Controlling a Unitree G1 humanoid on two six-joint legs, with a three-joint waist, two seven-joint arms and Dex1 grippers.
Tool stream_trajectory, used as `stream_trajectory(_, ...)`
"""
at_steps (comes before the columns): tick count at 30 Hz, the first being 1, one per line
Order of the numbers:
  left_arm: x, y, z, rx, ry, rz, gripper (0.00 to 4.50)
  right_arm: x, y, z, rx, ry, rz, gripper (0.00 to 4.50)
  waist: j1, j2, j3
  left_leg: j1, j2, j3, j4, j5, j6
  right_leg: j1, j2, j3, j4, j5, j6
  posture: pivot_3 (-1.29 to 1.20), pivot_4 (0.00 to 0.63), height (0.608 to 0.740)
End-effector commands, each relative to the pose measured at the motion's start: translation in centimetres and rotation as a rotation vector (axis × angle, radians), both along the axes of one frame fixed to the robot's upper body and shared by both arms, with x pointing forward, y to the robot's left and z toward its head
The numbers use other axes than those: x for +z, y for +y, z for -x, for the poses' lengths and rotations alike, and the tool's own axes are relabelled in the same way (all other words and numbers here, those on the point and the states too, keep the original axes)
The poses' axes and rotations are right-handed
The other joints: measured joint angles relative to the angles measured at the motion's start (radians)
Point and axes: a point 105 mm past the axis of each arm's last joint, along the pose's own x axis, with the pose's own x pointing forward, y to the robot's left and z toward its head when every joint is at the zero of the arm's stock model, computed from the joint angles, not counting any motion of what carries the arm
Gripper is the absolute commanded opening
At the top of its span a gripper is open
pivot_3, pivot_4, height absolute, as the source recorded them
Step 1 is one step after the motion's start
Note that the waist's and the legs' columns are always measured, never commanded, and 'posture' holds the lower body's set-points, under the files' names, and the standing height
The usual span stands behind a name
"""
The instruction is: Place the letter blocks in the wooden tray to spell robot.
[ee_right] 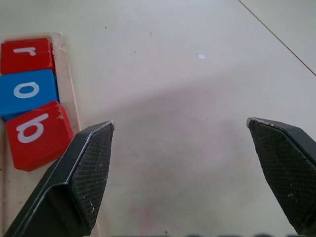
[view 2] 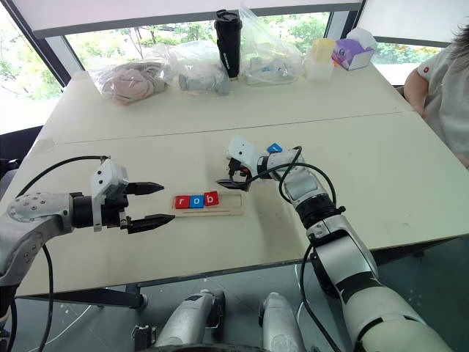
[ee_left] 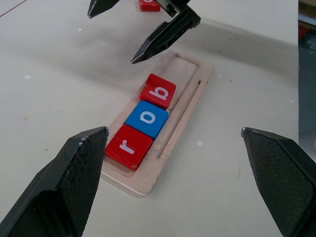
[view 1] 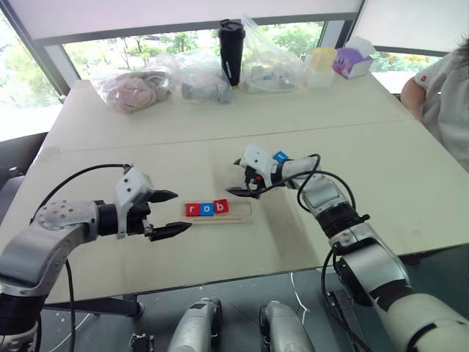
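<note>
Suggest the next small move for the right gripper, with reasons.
Probably move to the b block and nudge it straight in the tray. The tray holds r, o, b, with the b block slightly askew, two slots remain, and the right gripper is open and empty.

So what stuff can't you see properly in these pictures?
- The blue block behind the right gripper: its letter is too small to read in the head views.
- A red block beyond the wooden tray: cut off by the picture's edge in the left wrist view, letter unreadable.
- Things inside the plastic bags at the far table edge: blurred by crumpled plastic.
- The person: cut off by the picture's edge.
</note>
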Motion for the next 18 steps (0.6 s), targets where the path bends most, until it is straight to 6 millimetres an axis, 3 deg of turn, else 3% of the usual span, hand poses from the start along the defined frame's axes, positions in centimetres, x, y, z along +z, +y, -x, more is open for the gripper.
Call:
stream_trajectory(1,1.1,-0.1,0.0,-0.003,-0.044,0.011,4.50,0.8,1.2,0.4,0.072,-0.034,0.000,4.43,0.000,0.000,0.000,0.000,0.000,0.000,0.000,0.000,0.000,0.000,0.000,0.000,0.000,0.000,0.000,0.00,0.150,0.740)
stream_trajectory(7,0.8,-0.2,0.2,0.007,-0.038,0.017,4.50,-0.3,1.6,1.7,0.138,0.002,0.006,4.43,0.002,0.000,0.000,0.000,0.000,0.000,0.001,0.000,0.000,0.000,0.000,0.000,0.003,0.000,0.000,0.00,0.150,0.740)
stream_trajectory(13,0.7,-0.1,0.1,0.013,-0.037,0.020,4.50,-0.1,1.7,2.1,0.146,-0.003,-0.003,4.43,0.001,0.000,0.000,0.001,0.000,0.000,0.002,0.002,-0.003,0.000,0.000,0.000,0.011,0.000,0.000,0.00,0.150,0.740)
stream_trajectory(16,0.7,-0.2,0.0,0.014,-0.040,0.021,4.50,0.9,1.0,1.0,0.080,-0.045,-0.025,4.43,0.001,0.000,0.000,0.001,0.001,0.000,0.002,0.002,-0.004,-0.001,0.000,0.000,0.012,0.000,0.000,0.00,0.150,0.740)
stream_trajectory(18,1.0,-0.2,-0.2,0.012,-0.053,0.024,4.50,3.0,-0.3,-0.3,-0.004,-0.094,-0.077,4.43,0.004,0.000,0.000,0.001,0.001,0.000,0.002,0.003,-0.004,-0.001,0.000,0.000,0.012,0.000,0.000,0.00,0.150,0.740)
